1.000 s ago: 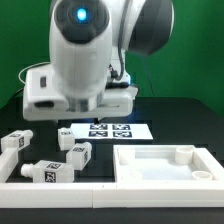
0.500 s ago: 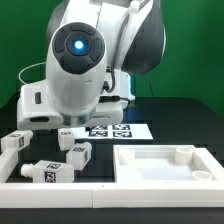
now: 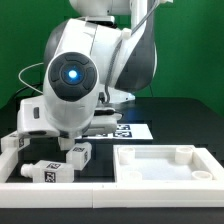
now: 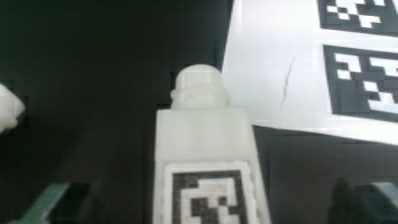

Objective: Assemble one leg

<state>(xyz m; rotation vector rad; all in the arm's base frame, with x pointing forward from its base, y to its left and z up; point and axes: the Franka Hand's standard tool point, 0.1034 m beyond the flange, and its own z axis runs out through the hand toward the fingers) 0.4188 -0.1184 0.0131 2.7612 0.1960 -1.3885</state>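
In the wrist view a white leg (image 4: 205, 150) lies lengthwise between my fingers. It has a rounded peg at its far end and a black-and-white tag on its top face. My gripper (image 4: 214, 207) is open; one finger (image 4: 64, 205) and the other (image 4: 366, 203) stand apart from the leg's sides with dark gaps. In the exterior view the arm's body hides the gripper and part of this leg. Three more legs show there: one at far left (image 3: 12, 143), one (image 3: 78, 152) and one (image 3: 45, 171).
The marker board (image 4: 302, 60) lies just past the leg's peg end; it also shows in the exterior view (image 3: 135, 130). The large white tray-shaped part (image 3: 160, 181) sits on the exterior view's right. A rounded white object (image 4: 7, 105) shows at the wrist view's edge.
The arm has come down and swung toward the exterior view's left, over the group of legs. It now partly hides the leg nearest the marker board.
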